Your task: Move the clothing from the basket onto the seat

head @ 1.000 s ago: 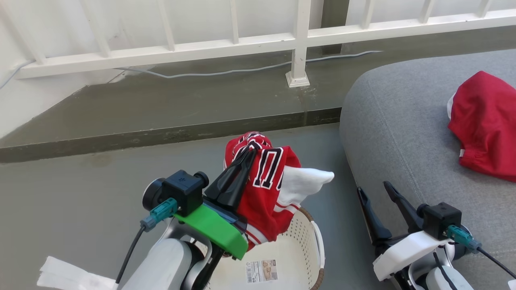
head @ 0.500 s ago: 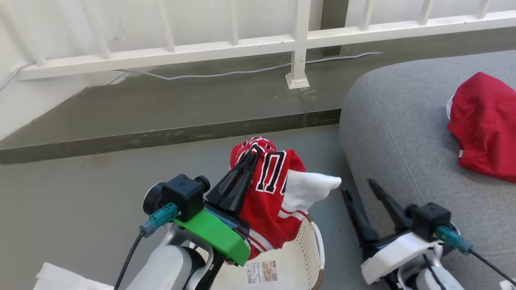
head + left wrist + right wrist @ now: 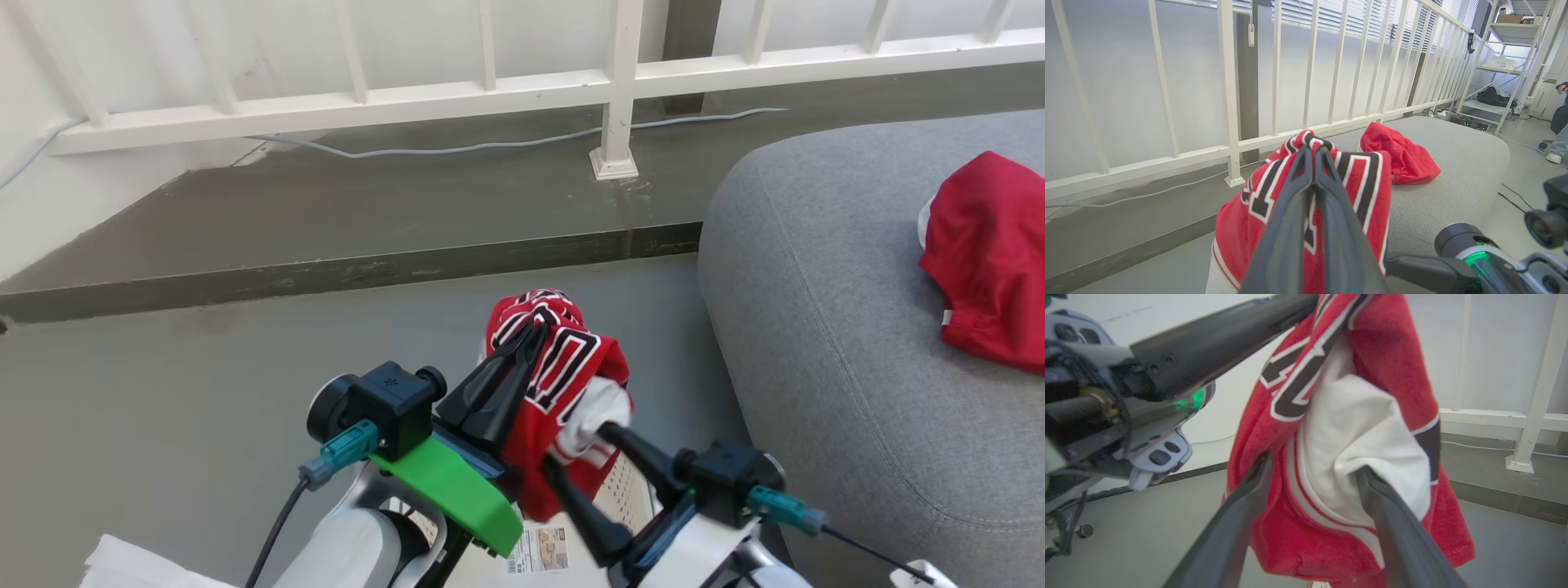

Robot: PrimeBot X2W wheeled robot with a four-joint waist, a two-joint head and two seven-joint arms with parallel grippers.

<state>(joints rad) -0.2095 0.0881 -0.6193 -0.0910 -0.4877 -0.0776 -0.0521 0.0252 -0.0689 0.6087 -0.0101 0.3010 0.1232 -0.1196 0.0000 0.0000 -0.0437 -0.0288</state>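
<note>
White railing (image 3: 326, 106), grey concrete floor (image 3: 163, 392)

I find nothing legible: black-and-white characters on the jersey (image 3: 581, 359) are folded, and print on the basket sticker (image 3: 540, 549) is too small.

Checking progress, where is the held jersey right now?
In the head view the jersey hangs from the shut left gripper above the basket, just left of the grey seat.

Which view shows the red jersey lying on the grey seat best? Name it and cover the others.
The left wrist view: the whole jersey lies crumpled on the seat, outline complete. The head view cuts it off at the right edge. The right wrist view faces the held jersey.
</note>
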